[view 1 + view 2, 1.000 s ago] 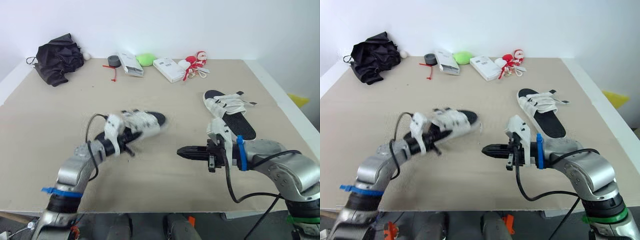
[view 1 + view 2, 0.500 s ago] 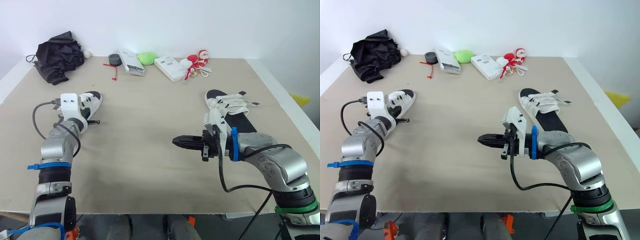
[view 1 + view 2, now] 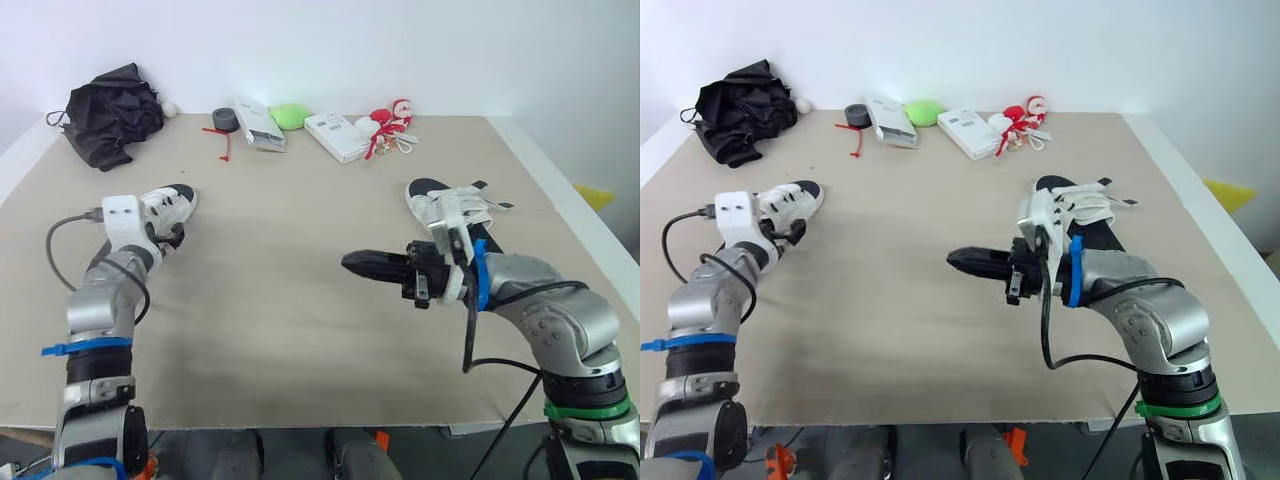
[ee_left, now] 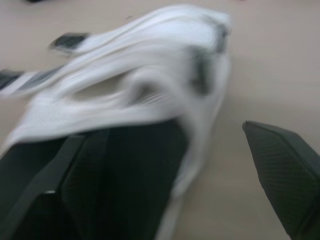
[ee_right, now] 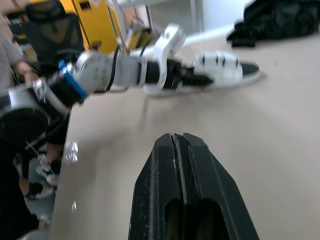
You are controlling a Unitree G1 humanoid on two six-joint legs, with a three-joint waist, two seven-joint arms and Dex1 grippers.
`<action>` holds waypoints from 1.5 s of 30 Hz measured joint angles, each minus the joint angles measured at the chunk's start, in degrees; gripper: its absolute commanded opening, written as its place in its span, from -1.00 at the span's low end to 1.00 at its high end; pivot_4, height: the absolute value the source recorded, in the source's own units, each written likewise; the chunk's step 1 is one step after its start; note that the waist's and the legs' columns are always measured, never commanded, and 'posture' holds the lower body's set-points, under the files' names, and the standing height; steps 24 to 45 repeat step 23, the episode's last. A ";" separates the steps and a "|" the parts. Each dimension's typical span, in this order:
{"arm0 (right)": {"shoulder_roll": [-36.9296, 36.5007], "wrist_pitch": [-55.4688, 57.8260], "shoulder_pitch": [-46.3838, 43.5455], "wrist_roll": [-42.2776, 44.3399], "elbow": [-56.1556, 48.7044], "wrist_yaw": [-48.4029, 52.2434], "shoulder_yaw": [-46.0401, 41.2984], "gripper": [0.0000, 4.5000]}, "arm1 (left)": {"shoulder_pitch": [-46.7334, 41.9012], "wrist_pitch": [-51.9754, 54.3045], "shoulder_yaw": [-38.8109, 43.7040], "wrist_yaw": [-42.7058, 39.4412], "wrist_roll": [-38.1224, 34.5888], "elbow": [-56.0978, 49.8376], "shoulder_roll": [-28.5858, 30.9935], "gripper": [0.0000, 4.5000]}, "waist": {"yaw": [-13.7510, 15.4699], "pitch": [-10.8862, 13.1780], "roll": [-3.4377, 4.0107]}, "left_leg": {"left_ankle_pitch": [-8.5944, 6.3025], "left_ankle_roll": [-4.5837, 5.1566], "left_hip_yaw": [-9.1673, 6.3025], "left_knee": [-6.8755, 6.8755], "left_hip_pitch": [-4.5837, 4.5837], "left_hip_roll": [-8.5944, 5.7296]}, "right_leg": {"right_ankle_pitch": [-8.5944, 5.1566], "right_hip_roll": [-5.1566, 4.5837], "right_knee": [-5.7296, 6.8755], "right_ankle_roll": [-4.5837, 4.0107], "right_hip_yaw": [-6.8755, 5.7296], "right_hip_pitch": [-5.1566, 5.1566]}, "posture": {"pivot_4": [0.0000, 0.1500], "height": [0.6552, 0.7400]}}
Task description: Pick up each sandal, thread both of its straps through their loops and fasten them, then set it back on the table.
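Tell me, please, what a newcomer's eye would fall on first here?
The shut right claw hovers over the middle of the table, pointing left. The left claw stands open at a white sandal on the left side; a second sandal lies on the right, beyond the right arm.

The sandal [image 3: 168, 203] at the left claw's [image 3: 172, 233] tips is showing white straps over a black sole. The other sandal [image 3: 455, 212], just behind the right claw [image 3: 352, 263], is wearing the same. Both claws are showing black fingers. The table [image 3: 290, 320] under them is looking plain beige. Far beyond the left claw a black bundle [image 3: 110, 108] is lying. Beyond the right claw a green lump [image 3: 290, 117] and a red-and-white doll [image 3: 392, 118] are sitting.
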 measured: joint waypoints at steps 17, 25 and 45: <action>-3.32 -1.50 0.91 -0.69 5.25 2.79 0.05 -1.00 | 33.70 21.88 9.53 -36.34 -31.91 -37.69 17.60 0.98 | -0.06 0.00 0.03 | 0.01 -0.11 0.11 -0.41 0.19 0.17 | -0.22 0.04 0.01 -0.44 -0.04 -0.13 | 1.00 1.00; -5.55 -0.21 6.39 -1.11 5.30 3.48 0.36 -1.00 | 38.91 16.73 12.28 -37.52 -33.60 -37.47 16.12 0.98 | 0.32 0.00 0.02 | 0.04 -0.10 0.25 -0.39 0.14 0.20 | -0.31 -0.04 0.00 -0.46 -0.08 -0.07 | 1.00 1.00; -5.55 -0.21 6.39 -1.11 5.30 3.48 0.36 -1.00 | 38.91 16.73 12.28 -37.52 -33.60 -37.47 16.12 0.98 | 0.32 0.00 0.02 | 0.04 -0.10 0.25 -0.39 0.14 0.20 | -0.31 -0.04 0.00 -0.46 -0.08 -0.07 | 1.00 1.00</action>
